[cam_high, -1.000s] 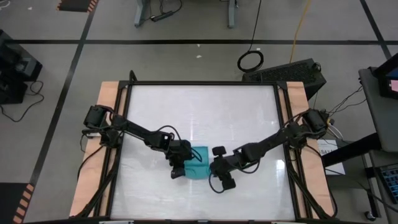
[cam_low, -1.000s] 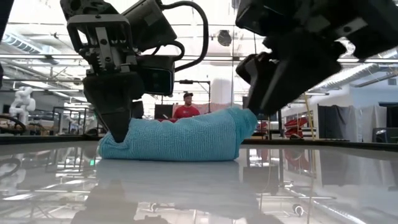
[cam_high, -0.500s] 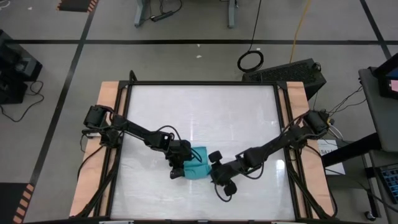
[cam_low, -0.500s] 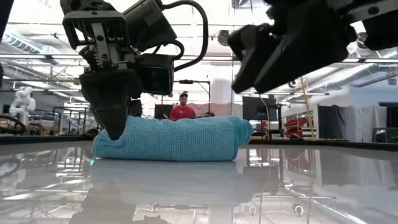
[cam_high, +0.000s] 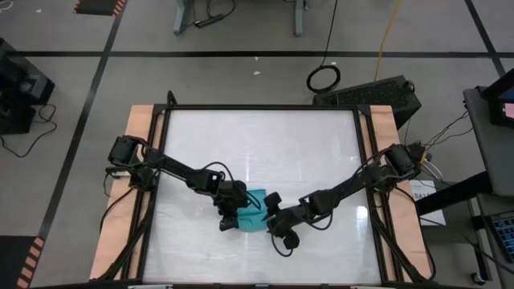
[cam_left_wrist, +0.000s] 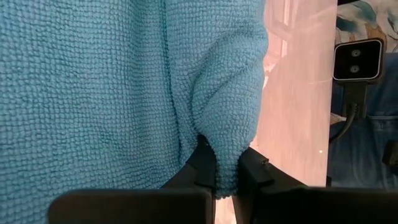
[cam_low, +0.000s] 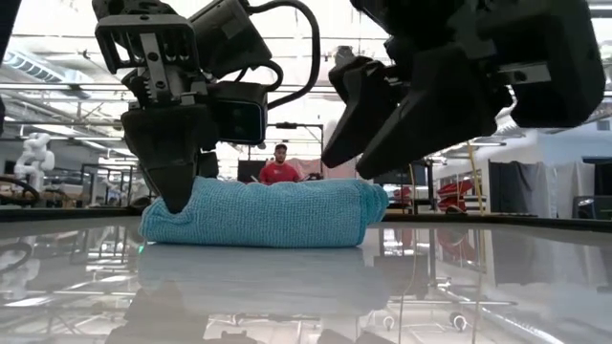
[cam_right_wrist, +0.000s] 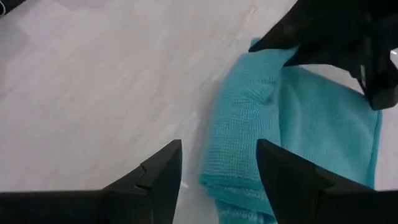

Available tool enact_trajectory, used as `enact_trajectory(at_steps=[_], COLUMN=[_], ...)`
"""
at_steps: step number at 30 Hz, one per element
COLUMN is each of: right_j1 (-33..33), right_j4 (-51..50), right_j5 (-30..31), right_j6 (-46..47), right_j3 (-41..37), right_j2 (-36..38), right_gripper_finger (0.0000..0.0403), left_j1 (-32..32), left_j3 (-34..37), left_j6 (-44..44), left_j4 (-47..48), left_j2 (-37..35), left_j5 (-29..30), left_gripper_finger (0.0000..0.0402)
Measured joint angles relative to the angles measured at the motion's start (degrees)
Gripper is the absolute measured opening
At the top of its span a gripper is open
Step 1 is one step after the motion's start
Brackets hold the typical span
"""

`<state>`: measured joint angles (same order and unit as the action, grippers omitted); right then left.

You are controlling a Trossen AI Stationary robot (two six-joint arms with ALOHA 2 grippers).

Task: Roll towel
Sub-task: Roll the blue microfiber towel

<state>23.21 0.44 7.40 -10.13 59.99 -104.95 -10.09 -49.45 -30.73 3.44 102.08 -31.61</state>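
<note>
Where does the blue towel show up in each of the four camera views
High view: towel, lower centre, between both arms.
Low view: towel, centre-left on the table.
Left wrist view: towel fills most of the picture.
Right wrist view: towel, right half.
Shared landmark: left gripper shut on a towel fold.

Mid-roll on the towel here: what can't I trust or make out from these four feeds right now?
- Turquoise terry towel, high view: its left end lies under the left tool, its right end under the right arm.
- Low view: the towel's far side and layer count are hidden by its own bulk.
- Left wrist view: the pinched towel fills most of the frame; edges cut off.
- Right tool, right wrist view: finger bases cut off by the frame's edge.
</note>
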Motion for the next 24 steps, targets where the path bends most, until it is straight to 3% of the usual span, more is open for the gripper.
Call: enact_trajectory(at_steps=[19,24], right_j1=[-5.12,-8.64], right_j4=[-0.60,-0.18], right_j5=[-0.13,-6.79], right_j6=[3.01,11.30], right_j3=[-0.05,-0.49], right_j2=[-4.46,-4.46], right_gripper_finger=[0.0176,0.0142], left_j1=[-0.11,-0.11], left_j3=[-0.04,-0.04], left_j6=[0.01,1.07], left_j4=[-2.13,-2.09], left_j2=[-0.02,-0.02], left_j5=[-3.06,-4.95], left_gripper_finger=[0.0024,0.0024])
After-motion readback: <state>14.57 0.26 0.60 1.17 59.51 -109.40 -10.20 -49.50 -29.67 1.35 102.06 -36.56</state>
